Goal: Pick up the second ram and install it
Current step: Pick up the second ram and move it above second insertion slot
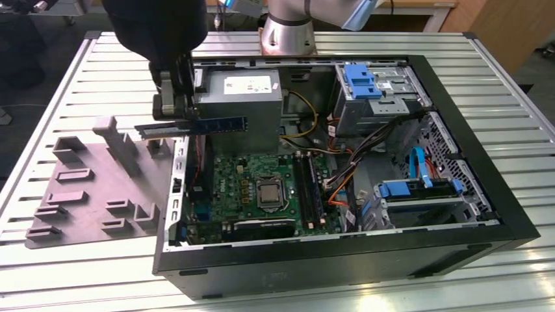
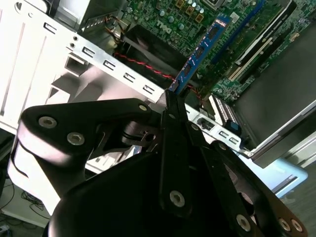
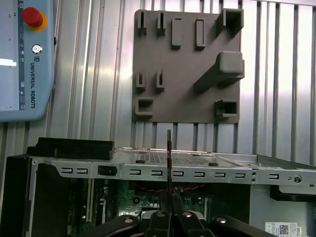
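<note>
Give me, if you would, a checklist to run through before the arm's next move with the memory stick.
1. Grip: the gripper is shut on the second ram, which sticks out past the fingertips. Ok.
2. Clear of the tray: the stick is held above and apart from it. Ok.
3. Over the motherboard slots: it hangs over the case wall on the exterior view's left, beside the power supply. Not ok.
4. Lined up with the slots: in the exterior view it seems to lie across their direction. Not ok.
5. Free slot ready: cannot tell.
</note>
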You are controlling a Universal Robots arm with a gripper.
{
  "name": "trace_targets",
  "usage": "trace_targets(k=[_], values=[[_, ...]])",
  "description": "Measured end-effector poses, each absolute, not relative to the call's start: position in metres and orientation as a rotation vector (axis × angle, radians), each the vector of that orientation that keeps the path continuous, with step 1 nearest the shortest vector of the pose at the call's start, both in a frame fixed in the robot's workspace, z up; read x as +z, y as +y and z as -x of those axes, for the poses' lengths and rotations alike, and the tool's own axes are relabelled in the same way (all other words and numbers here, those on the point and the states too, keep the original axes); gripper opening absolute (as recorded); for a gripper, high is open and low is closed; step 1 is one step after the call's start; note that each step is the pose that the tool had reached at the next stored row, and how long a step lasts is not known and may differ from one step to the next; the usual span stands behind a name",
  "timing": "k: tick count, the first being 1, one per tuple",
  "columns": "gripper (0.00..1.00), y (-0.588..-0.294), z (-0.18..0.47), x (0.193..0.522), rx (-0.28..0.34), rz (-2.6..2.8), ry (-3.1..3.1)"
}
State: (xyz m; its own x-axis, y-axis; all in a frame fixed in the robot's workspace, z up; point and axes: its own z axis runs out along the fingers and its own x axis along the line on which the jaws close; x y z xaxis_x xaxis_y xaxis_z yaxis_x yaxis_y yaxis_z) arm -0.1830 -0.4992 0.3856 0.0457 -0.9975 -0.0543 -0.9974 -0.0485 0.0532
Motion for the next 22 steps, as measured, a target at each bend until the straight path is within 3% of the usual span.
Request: trace_targets(k=[22], values=[[0.12,-0.499,0.156,0.386,-0.119,-2.271,-2.166]])
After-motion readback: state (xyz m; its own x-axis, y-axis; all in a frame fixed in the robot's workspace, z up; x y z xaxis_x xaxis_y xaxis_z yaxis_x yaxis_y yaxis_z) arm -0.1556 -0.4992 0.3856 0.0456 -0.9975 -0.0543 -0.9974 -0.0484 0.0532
